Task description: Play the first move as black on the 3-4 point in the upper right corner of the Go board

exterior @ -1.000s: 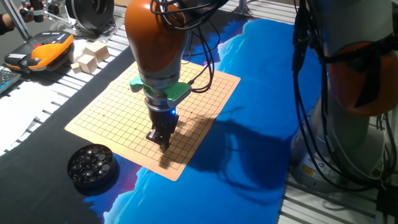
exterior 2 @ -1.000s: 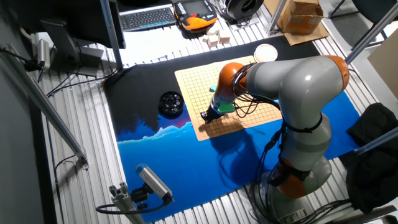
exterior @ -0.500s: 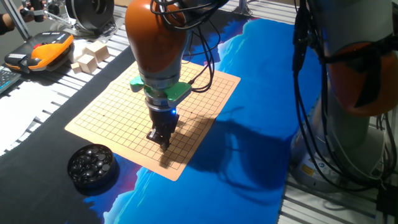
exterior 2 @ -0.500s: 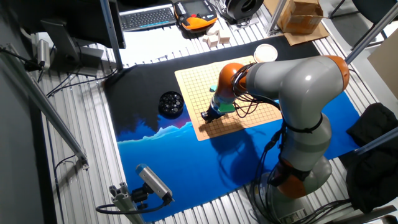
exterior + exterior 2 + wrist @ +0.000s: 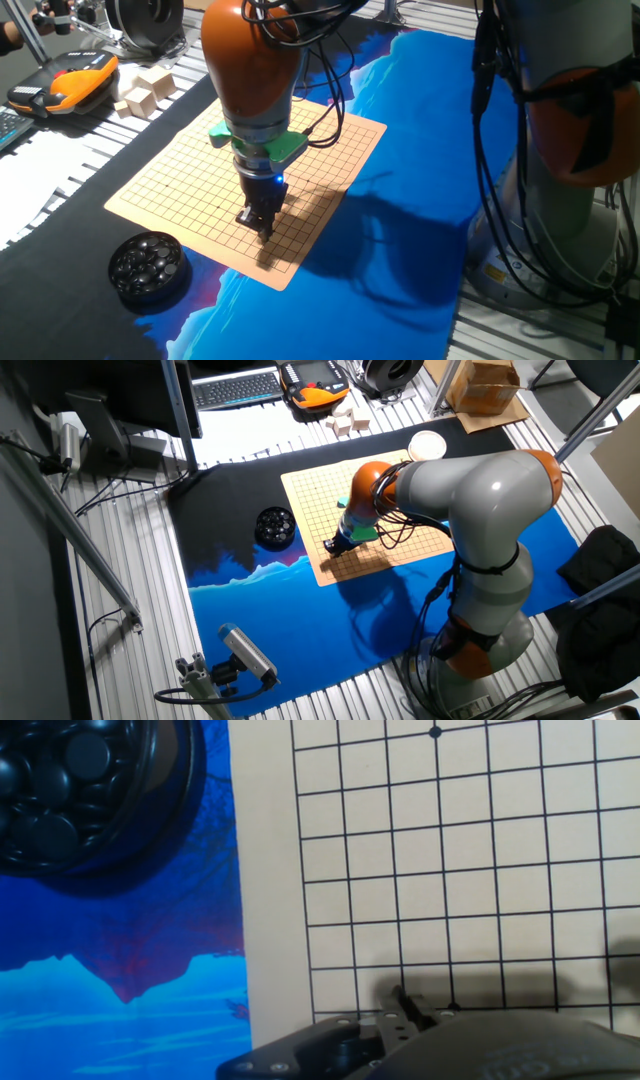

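The Go board (image 5: 300,150) lies on the blue mat, and no single black stone shows on it or in the fingers. My gripper (image 5: 260,226) hangs low over the board near the corner closest to the bowl of black stones (image 5: 148,266). In the other fixed view the gripper (image 5: 331,546) is over the board's (image 5: 400,520) left part. In the hand view the fingertips (image 5: 408,1008) are drawn together just above the board (image 5: 450,870), next to the corner star point. Whatever is between them is hidden.
The bowl of stones (image 5: 60,790) sits off the board's edge on the mat (image 5: 420,200). Wooden blocks (image 5: 145,92) and an orange-black controller (image 5: 70,82) lie beyond the board. A white dish (image 5: 427,445) and a cardboard box (image 5: 485,385) stand behind it.
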Robot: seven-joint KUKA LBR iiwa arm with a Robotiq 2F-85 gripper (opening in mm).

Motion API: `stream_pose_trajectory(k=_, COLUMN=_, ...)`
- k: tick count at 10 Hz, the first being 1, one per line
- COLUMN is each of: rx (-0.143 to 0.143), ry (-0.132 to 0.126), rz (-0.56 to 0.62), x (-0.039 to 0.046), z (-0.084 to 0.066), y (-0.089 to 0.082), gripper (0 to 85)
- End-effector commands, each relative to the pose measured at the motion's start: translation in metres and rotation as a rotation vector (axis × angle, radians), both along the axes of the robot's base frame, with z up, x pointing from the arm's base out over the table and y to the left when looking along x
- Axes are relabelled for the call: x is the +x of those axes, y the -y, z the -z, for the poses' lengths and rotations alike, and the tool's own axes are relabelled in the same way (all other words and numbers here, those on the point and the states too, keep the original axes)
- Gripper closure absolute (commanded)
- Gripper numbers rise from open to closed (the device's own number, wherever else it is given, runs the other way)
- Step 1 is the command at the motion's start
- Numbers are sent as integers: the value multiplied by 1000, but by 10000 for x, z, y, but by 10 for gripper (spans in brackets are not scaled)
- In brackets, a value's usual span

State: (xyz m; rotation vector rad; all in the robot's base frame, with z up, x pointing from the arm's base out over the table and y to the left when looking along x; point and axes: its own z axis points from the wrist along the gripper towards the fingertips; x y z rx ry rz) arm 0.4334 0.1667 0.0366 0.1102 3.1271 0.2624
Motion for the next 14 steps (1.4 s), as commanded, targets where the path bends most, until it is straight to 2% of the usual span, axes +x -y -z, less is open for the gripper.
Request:
stream_pose_trajectory(k=1, rx=-2, ry=3, rz=0, x=-1, z=1, y=2, gripper=680)
stream_pose_trajectory(k=6, rx=-8, ry=8, rz=-2, x=1, z=-3, y=16, gripper=680)
stream_pose_trajectory(k=7, rx=-15, ry=11, rz=-3, x=2, z=-6, y=18, gripper=510)
stream_pose_trajectory(k=12, rx=-16, ry=14, rz=-3, x=3, z=-6, y=19, gripper=510)
stream_pose_trajectory(k=14, rx=-40, ry=22, rz=-14, x=5, z=-1, y=21, gripper=510)
